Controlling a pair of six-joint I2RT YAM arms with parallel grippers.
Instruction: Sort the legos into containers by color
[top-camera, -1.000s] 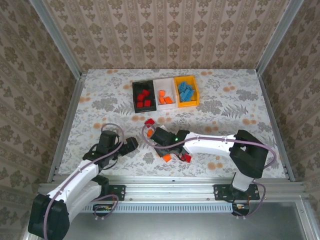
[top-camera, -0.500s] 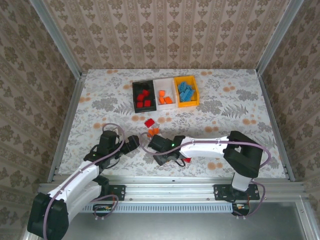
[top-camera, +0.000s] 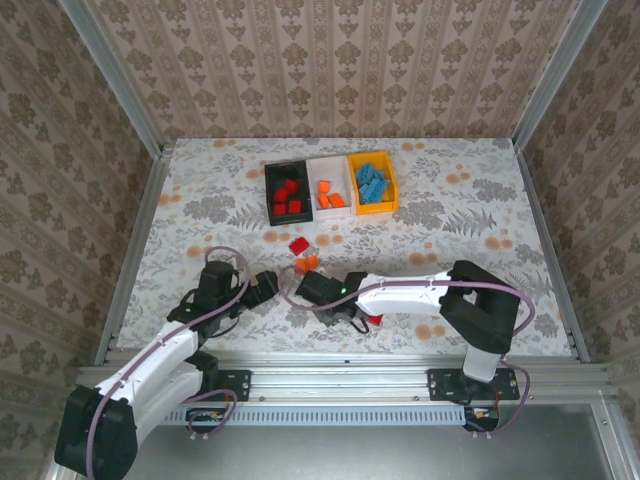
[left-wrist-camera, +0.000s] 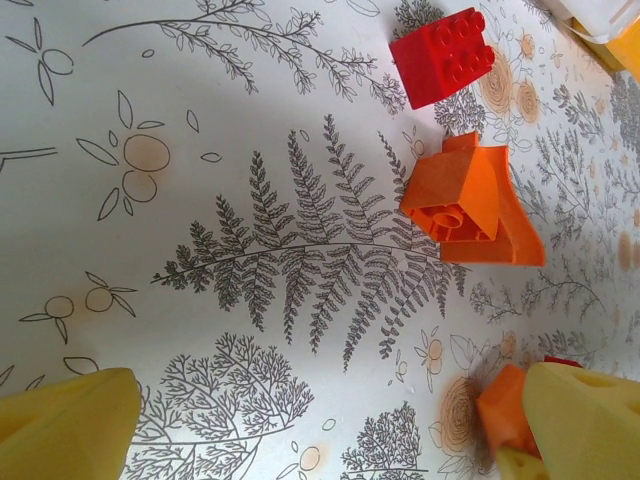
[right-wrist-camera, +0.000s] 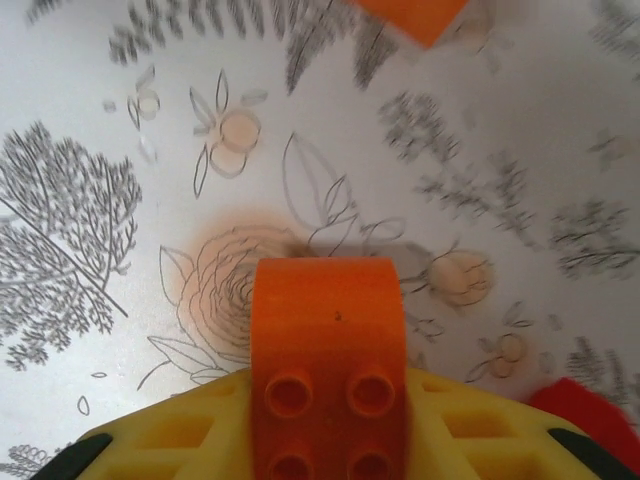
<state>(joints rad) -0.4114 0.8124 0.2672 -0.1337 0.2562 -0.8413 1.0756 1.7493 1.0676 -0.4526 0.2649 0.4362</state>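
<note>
Three containers stand in a row at the back: a black bin (top-camera: 288, 192) with red legos, a white bin (top-camera: 330, 188) with orange ones, and an orange-yellow bin (top-camera: 372, 182) with blue ones. My right gripper (top-camera: 338, 312) (right-wrist-camera: 328, 425) is low over the table, shut on an orange brick (right-wrist-camera: 328, 320). A red brick (top-camera: 375, 319) (right-wrist-camera: 590, 420) lies just right of it. My left gripper (top-camera: 262, 290) (left-wrist-camera: 330, 445) stands open over bare cloth. Ahead of it lie a red brick (left-wrist-camera: 440, 55) (top-camera: 298, 245) and orange bricks (left-wrist-camera: 465, 200) (top-camera: 306, 264).
Another orange piece (left-wrist-camera: 505, 410) shows beside my left gripper's right fingertip (left-wrist-camera: 590, 420). The flowered cloth (top-camera: 450, 230) covers the table, with metal rails (top-camera: 540, 230) along its sides. My two grippers are close together at the near middle.
My right gripper came down and toward the near edge over the orange brick, then closed on it. The left arm shifted slightly right and stays open.
</note>
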